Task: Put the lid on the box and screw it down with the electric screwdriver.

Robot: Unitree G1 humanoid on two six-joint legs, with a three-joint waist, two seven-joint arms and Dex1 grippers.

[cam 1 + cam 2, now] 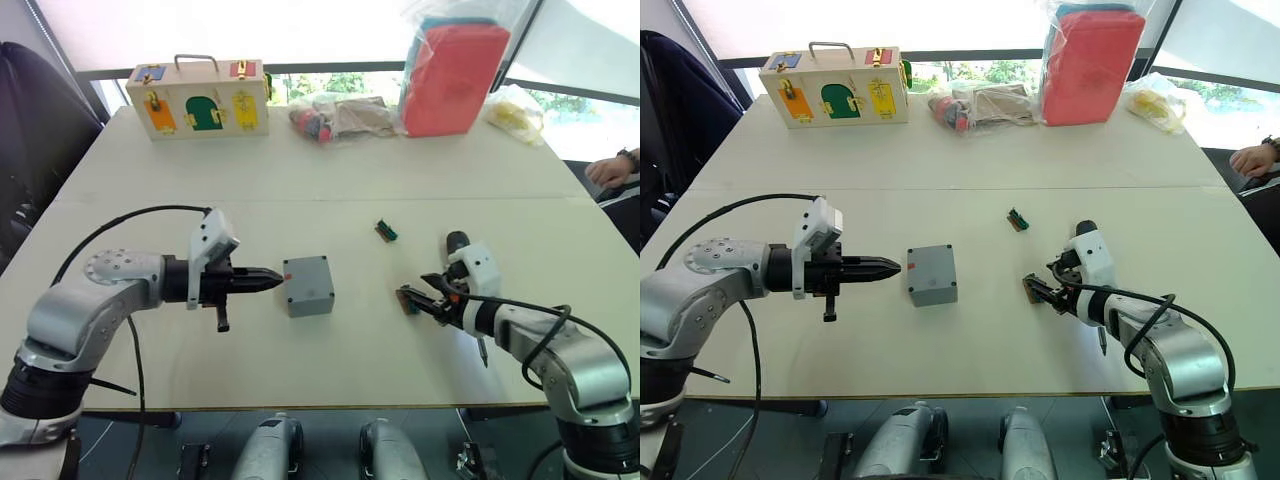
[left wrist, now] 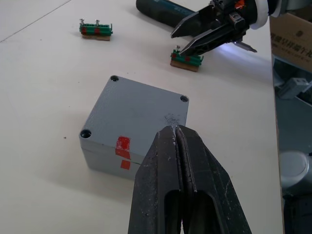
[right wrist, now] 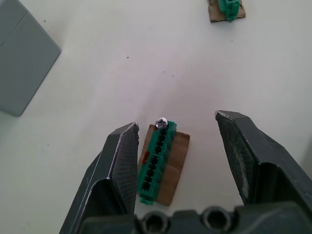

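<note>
The lid [image 2: 139, 105] already sits on the box [image 1: 309, 287], which stands near the middle of the table [image 1: 330, 200] with two small red marks on the side wall facing my left arm. I see dark screw holes at three corners of the lid in the left wrist view, and I cannot make out screws in them, so I judge the fastening has not begun.

My left gripper [image 1: 270, 280] is clenched with nothing in it, its tip just beside the box's marked wall, level with it; whether it touches, I cannot tell.

My right gripper [image 3: 175, 146] is spread wide and low over a green block [image 3: 155, 163] that rests on a scrap of brown card and carries one silver screw at its end. The fingers straddle it and are closing. A second green block [image 1: 386, 231] lies farther out on the table. The screwdriver [image 1: 458, 243] lies just behind my right wrist, its tip light glowing on the table in the left wrist view.

I reckon the step in hand is fetching a screw. Next I need to finish closing gently on that block or its screw, bring a screw to a corner hole, then take up the screwdriver while my left steadies the box.

I can read no brand or writing; the red marks are plain patches
</note>
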